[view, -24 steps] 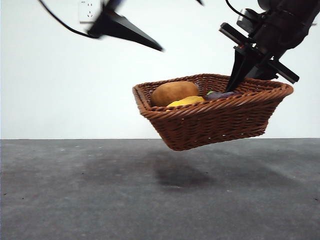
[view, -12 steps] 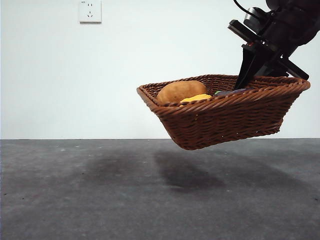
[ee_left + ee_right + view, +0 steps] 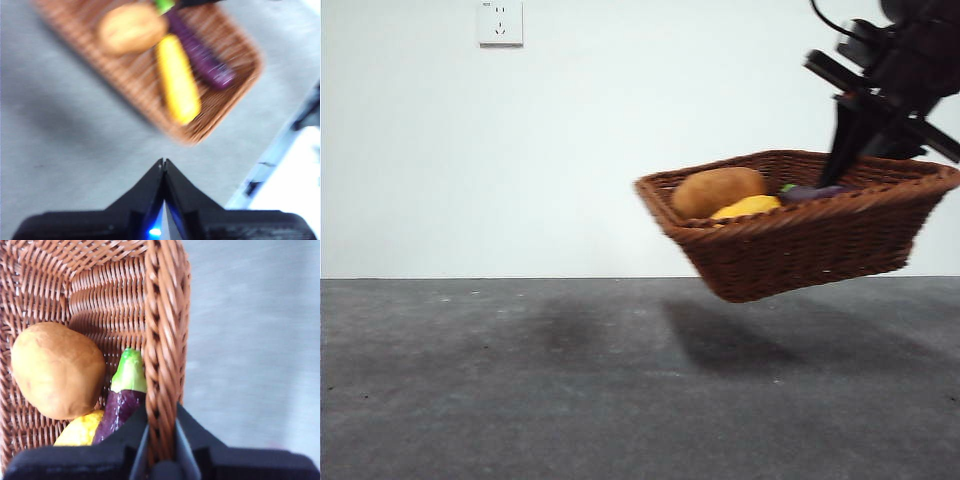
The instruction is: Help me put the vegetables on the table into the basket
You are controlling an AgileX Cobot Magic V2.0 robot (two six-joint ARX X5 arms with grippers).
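The wicker basket point(image 3: 800, 245) hangs in the air above the table point(image 3: 520, 380), tilted slightly. My right gripper point(image 3: 844, 165) is shut on its braided rim point(image 3: 165, 315) at the right side. Inside lie the brown potato point(image 3: 718, 190), the yellow vegetable point(image 3: 747, 207) and the purple eggplant point(image 3: 817, 192). The right wrist view shows the potato point(image 3: 57, 370), eggplant point(image 3: 122, 405) and yellow piece point(image 3: 80, 430) beside my right gripper point(image 3: 161, 415). My left gripper point(image 3: 163, 162) is shut and empty, high above the basket point(image 3: 125, 75), looking down on the potato point(image 3: 131, 34), yellow vegetable point(image 3: 177, 80) and eggplant point(image 3: 200, 52).
A white wall with a power socket point(image 3: 500, 22) stands behind the table. The basket's shadow point(image 3: 720, 340) falls on the dark grey surface below it. A pale edge and a white area point(image 3: 290, 170) show at the side in the left wrist view.
The basket, held by my right gripper, has moved to the right with all three vegetables inside. My left arm has gone out of the front view.
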